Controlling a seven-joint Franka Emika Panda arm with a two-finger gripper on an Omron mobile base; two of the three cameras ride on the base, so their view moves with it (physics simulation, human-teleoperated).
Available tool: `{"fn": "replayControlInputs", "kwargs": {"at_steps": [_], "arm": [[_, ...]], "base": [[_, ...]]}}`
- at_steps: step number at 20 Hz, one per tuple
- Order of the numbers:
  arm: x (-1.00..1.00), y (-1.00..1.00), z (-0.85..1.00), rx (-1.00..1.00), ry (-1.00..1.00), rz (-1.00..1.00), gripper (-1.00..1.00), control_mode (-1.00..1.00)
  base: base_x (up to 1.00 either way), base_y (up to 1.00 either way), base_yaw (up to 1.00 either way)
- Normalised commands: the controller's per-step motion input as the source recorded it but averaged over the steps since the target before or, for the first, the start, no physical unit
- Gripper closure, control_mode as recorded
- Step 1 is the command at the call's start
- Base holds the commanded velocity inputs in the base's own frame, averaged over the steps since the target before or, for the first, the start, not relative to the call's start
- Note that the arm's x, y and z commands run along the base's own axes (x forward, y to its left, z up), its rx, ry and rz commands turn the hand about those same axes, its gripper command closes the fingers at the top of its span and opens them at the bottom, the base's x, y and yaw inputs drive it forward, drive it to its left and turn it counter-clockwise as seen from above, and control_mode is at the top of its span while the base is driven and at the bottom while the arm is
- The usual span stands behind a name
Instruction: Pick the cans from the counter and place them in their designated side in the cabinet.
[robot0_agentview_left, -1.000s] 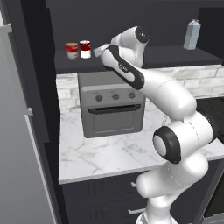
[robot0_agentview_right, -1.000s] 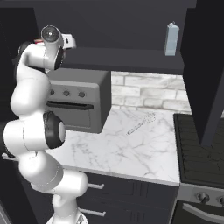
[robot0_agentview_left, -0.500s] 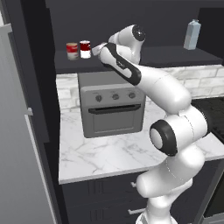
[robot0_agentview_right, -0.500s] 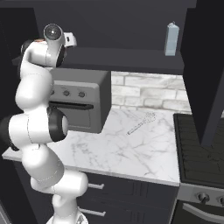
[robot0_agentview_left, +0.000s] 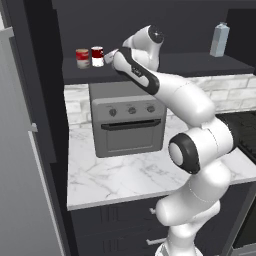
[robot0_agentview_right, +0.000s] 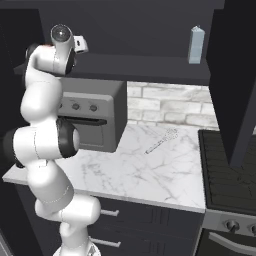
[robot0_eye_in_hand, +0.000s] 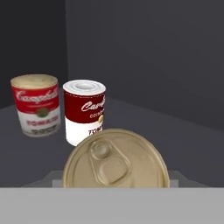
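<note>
Two cans stand side by side at the left end of the cabinet shelf (robot0_agentview_left: 200, 63): a red-and-white one with a tan lid (robot0_eye_in_hand: 36, 105) (robot0_agentview_left: 82, 58) and a dark red-and-white one with a white lid (robot0_eye_in_hand: 85, 111) (robot0_agentview_left: 97, 56). A third can (robot0_eye_in_hand: 116, 160) fills the bottom of the hand view, its gold pull-tab lid facing the camera, just in front of those two. My gripper (robot0_agentview_left: 111, 53) (robot0_agentview_right: 80, 44) is up at shelf height, right of the standing cans, shut on this third can. Its fingertips are hidden behind the can.
A grey toaster oven (robot0_agentview_left: 127, 120) (robot0_agentview_right: 92, 115) sits on the marble counter (robot0_agentview_left: 130, 175) (robot0_agentview_right: 150, 165) under the shelf. A pale carton (robot0_agentview_left: 220, 40) (robot0_agentview_right: 196, 45) stands at the shelf's right end. A tall grey fridge (robot0_agentview_left: 20, 150) is at the left, a stove (robot0_agentview_right: 230, 170) at the right.
The arm has stretched up and the hand has edged slightly left along the shelf toward the two standing cans, with the can still in its grip.
</note>
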Motion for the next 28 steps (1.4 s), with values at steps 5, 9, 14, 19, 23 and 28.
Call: {"fn": "replayControlInputs", "kwargs": {"at_steps": [5,9,14,19,23,28], "arm": [[0.12,0.03,-0.28,-0.05,0.02,0.01,1.0,-1.0],[0.06,0.0,-0.24,-0.05,0.0,0.01,1.0,-1.0],[0.06,0.0,-0.25,-0.05,0.0,0.01,1.0,-1.0],[0.02,0.0,-0.17,-0.05,-0.01,0.01,-1.0,-1.0],[0.02,0.0,-0.01,-0.04,-0.04,0.02,-1.0,-1.0],[0.02,0.0,0.0,-0.01,-0.09,0.02,-1.0,-1.0]], "base": [[0.0,0.0,0.0],[0.0,0.0,0.0],[0.0,0.0,0.0],[0.0,0.0,0.0],[0.0,0.0,0.0],[0.0,0.0,0.0]]}}
